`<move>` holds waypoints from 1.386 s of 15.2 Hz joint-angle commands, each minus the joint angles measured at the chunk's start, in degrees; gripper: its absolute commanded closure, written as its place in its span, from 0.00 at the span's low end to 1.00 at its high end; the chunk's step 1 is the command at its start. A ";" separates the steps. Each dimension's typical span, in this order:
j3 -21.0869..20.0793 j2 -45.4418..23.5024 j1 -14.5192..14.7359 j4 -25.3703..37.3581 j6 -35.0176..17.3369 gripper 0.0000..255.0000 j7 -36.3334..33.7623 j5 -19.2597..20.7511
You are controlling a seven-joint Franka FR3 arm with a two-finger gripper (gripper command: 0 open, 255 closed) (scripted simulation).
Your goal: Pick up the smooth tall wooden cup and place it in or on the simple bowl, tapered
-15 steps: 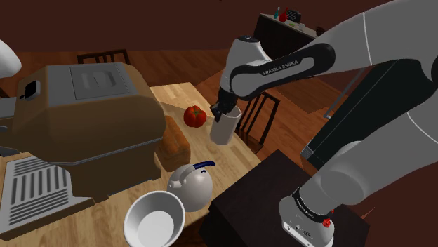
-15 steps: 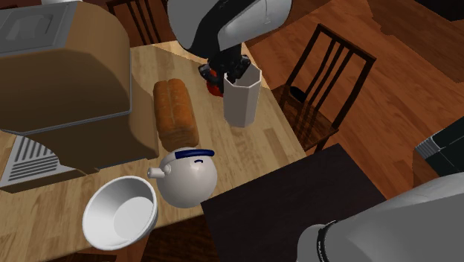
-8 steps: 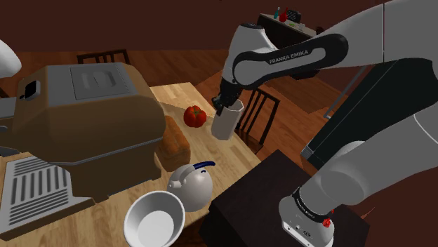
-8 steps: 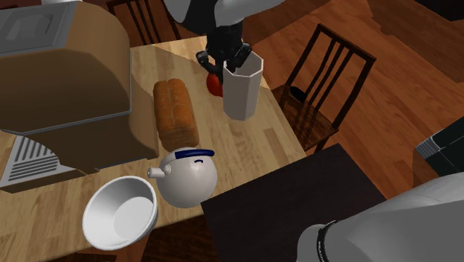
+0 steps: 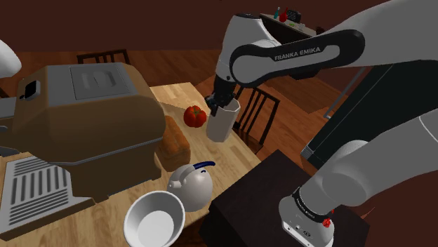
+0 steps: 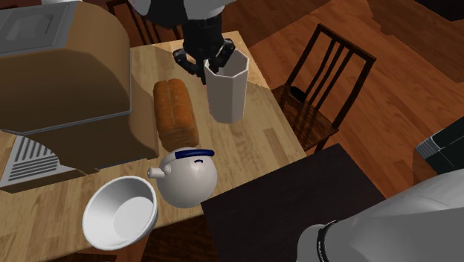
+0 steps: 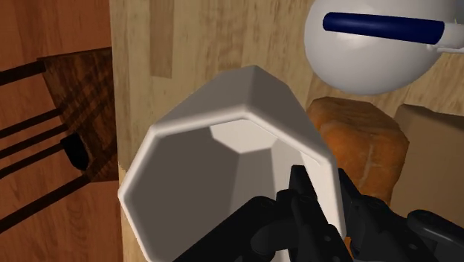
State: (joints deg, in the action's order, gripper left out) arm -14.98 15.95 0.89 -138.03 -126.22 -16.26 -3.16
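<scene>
cup: a tall, plain white cup (image 5: 220,125) with flat facets (no wood grain is drawn on it), over the far end of the table (image 6: 256,160), toward the edge where the chair (image 6: 318,80) stands.
hand: the black gripper (image 5: 220,103) comes down onto the cup's rim from above and is clamped on it.
grip: in the wrist view one finger (image 7: 308,195) sits inside the cup's mouth and the other outside, with the white wall pinched between them; the gripper (image 7: 325,190) holds only that one side of the rim.
cup relative to hand: the cup (image 6: 225,93) hangs directly below the gripper (image 6: 206,62), its open mouth facing up at the hand and its body leaning slightly.
contact with table: i cannot tell whether the cup's base touches the wood.
bowl: a white tapered bowl (image 5: 135,210), upright at the near end of the table, well apart from the cup.
between them: a round white teapot (image 5: 191,185) with a blue handle sits just beside the bowl, and a brown bread loaf (image 6: 175,113) lies farther along, near the cup.
other things: a red tomato (image 5: 195,116) is just to the shoulder view's left of the cup; a big brown machine (image 5: 88,112) fills the table's left side.
</scene>
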 commanded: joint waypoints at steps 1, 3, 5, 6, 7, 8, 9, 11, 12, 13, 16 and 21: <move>-1.81 1.19 1.35 -0.28 0.83 1.00 -2.75 -0.70; -3.73 1.44 2.59 0.28 1.57 1.00 -5.61 -1.18; -5.69 1.42 3.76 1.11 2.31 1.00 -8.51 -1.58; -6.68 1.31 4.32 1.62 2.68 1.00 -9.98 -1.74; -7.67 1.13 4.86 2.20 3.05 1.00 -11.47 -1.87; -8.67 0.89 5.38 2.85 3.42 1.00 -12.96 -1.95; -9.68 0.58 5.88 3.56 3.79 1.00 -14.47 -2.01; -11.73 -0.25 6.79 5.16 4.54 1.00 -17.54 -1.97; -12.74 -0.76 7.24 6.06 4.91 1.00 -19.10 -1.88; -13.76 -1.35 7.66 7.02 5.29 1.00 -20.69 -1.72; -16.83 -3.55 8.84 10.28 6.46 1.00 -25.58 -0.89; -21.93 -8.78 10.71 16.97 8.66 1.00 -34.29 2.03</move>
State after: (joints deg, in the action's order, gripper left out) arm -36.01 7.74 11.13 -122.34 -118.32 -48.85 -1.50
